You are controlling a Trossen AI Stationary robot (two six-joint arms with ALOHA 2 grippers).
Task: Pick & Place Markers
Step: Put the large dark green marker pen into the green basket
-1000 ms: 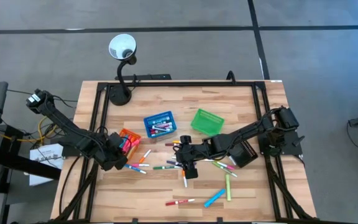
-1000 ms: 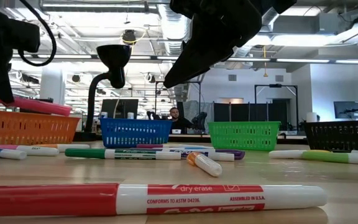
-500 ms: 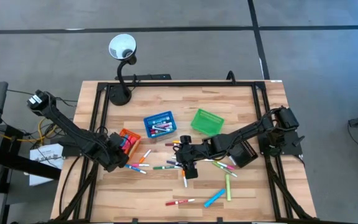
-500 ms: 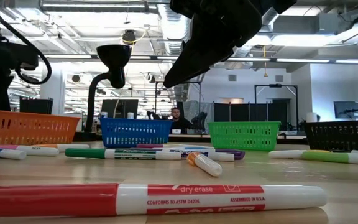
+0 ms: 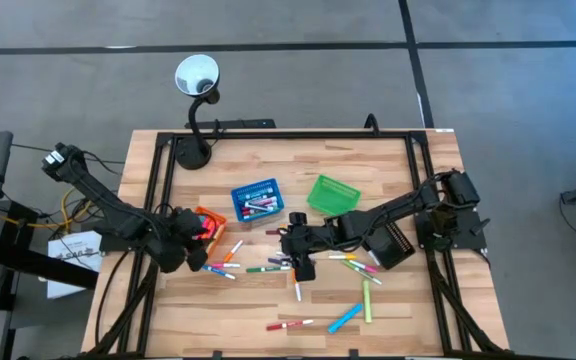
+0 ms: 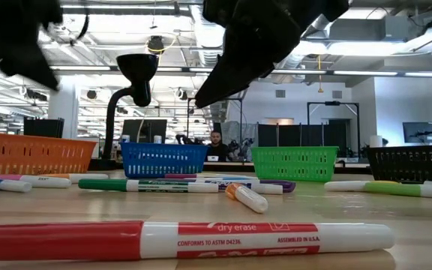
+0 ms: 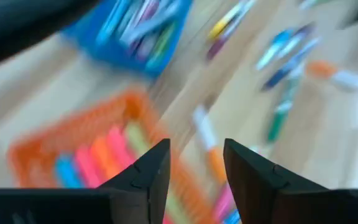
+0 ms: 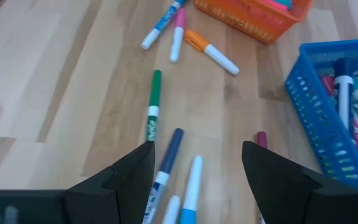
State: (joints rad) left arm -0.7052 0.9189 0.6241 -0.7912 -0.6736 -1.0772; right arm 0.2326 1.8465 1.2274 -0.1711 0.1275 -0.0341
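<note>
While the left gripper point(image 5: 180, 245) hangs just beside the orange basket point(image 5: 209, 226), its fingers point(image 7: 146, 176) stand apart with nothing between them, the basket's pink, orange and blue markers showing below. Over the middle of the counter point(image 5: 408, 310) the right gripper point(image 5: 299, 262) hovers above a cluster of loose markers point(image 5: 268, 266), fingers point(image 8: 122, 177) spread wide and empty; just under it lie a green-capped pen point(image 8: 153, 104), a dark blue one point(image 8: 168, 155) and a light blue one point(image 8: 189, 186). More markers lie scattered: a red-capped one point(image 5: 289, 325) near the front edge, a light blue one point(image 5: 345, 318) and a yellow-green one point(image 5: 367, 300) beside it, and a few pink, orange and blue ones just in front of the orange basket. Behind, the blue basket point(image 5: 256, 199) holds several markers, and the green basket point(image 5: 333, 195) sits tilted to its right. A black basket point(image 5: 396, 243) lies under the right arm. A lamp point(image 5: 196, 76) stands at the back left corner. From counter height a large red-and-white marker point(image 6: 178, 238) lies nearest
</note>
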